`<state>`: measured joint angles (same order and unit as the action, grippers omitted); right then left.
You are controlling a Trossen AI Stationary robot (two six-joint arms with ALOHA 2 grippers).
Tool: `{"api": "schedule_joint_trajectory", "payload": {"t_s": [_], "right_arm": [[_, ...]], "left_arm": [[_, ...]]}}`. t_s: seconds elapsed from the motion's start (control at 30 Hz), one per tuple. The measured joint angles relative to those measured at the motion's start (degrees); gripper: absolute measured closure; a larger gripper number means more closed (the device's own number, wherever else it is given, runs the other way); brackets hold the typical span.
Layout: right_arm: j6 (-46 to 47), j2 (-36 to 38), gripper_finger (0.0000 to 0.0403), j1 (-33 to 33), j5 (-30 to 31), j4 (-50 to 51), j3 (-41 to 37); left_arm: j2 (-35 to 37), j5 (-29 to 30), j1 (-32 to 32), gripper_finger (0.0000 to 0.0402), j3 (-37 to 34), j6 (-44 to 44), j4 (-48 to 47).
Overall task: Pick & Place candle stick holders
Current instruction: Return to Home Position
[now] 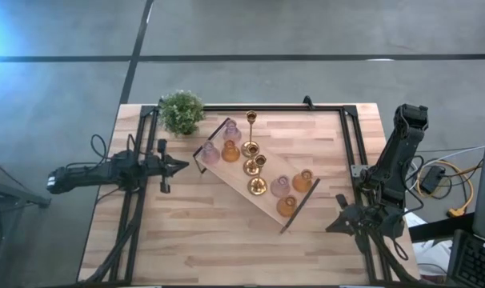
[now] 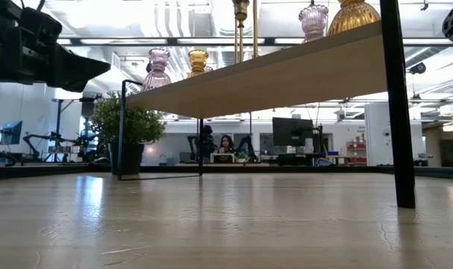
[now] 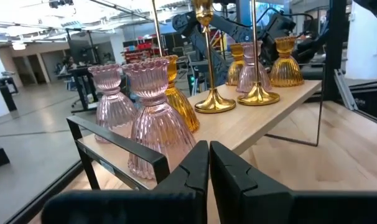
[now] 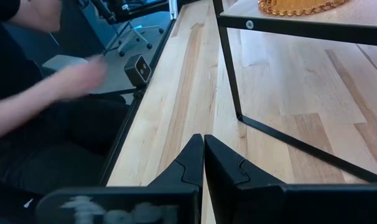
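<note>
L gripper (image 1: 181, 166) hangs over the left side of the pale plank-wood table (image 1: 226, 248), fingers (image 3: 195, 171) pressed together w/ nothing btwn them. Its tips point at the end of the long light-wood shelf w/ black metal frame (image 1: 236, 174), just short of it and not touching. R gripper (image 1: 332, 226) sits at the table's right edge, fingers (image 4: 223, 163) also together and empty, near the shelf's other end but apart.

Candle stick holders all stand upright on the shelf, which lies diagonally mid-table:
- Ribbed pale pink glass ones (image 3: 157, 124) plus a squat amber-orange glass one (image 1: 230, 150) at the left end.
- Shiny gold thin-stemmed ones w/ round bases (image 1: 250, 148) in the middle.
- More pink and amber at the right end.

Green potted plant (image 1: 182, 110) stands at a table corner, near the shelf's left end. A person's blurred arm (image 4: 64, 81) shows past the table edge by R gripper.
</note>
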<state>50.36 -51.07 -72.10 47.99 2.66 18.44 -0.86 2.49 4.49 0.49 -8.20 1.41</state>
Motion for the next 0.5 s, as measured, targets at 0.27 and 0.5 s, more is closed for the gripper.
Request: {"api": "schedule_joint_trajectory", "payload": {"t_s": [0.27,0.5], "right_arm": [[-0.01,0.0,0.0394,0.0,0.0,0.0,0.0],[-0.01,0.0,0.0394,0.0,0.0,0.0,0.0]], "left_arm": [[-0.4,0.06,0.0,0.0383,-0.02,0.1,0.08],[-0.42,0.1,0.0,0.0383,-0.02,0.1,0.11]]}}
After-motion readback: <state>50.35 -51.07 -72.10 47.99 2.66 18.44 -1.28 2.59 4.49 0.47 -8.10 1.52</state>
